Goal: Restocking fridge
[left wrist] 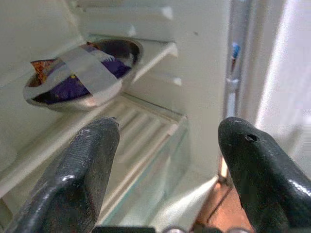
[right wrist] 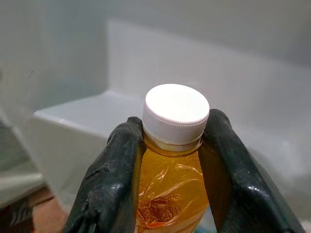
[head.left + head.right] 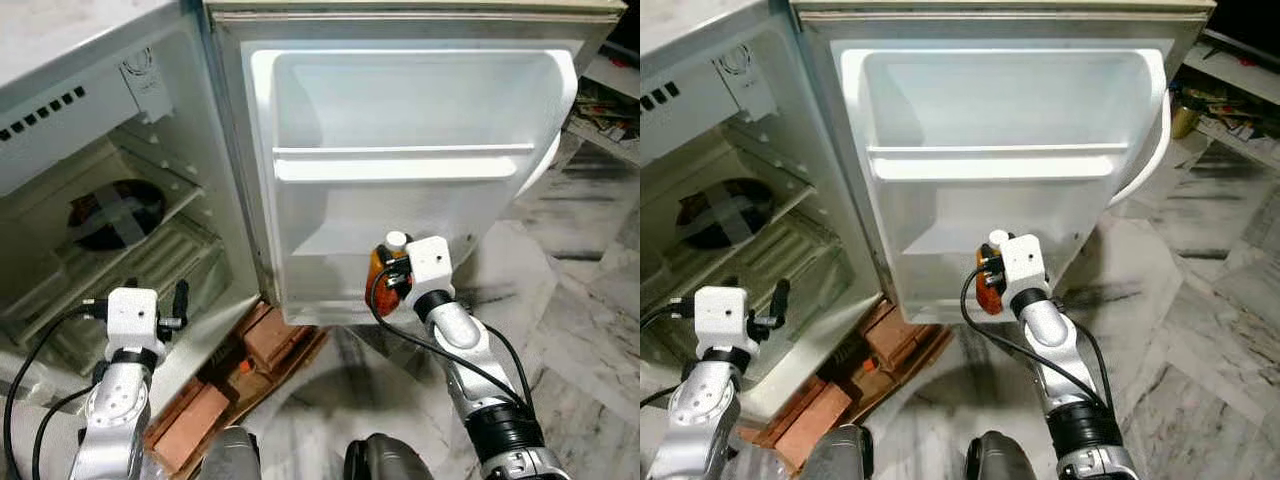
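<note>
A small bottle [image 3: 388, 272] of orange liquid with a white cap [image 2: 176, 114] is upright in my right gripper [image 2: 170, 160], whose black fingers [image 2: 114, 179] are shut on its neck and shoulders. It hangs just in front of the lower part of the open fridge door [image 3: 400, 180], near the bottom door shelf [image 2: 82, 119]. My left gripper [image 1: 165, 160] is open and holds nothing, at the lower front of the fridge body [image 3: 120, 230]. Inside on a shelf stands a steel bowl [image 1: 77, 80] covered with film and crossed by tape.
The door's upper shelf [image 3: 400, 160] holds nothing. Stacked bricks [image 3: 245, 365] prop the fridge at its base. The floor [image 3: 580, 300] is marbled stone, with clutter at the far right [image 3: 605, 105]. A ribbed drawer cover [image 1: 141, 141] lies below the bowl's shelf.
</note>
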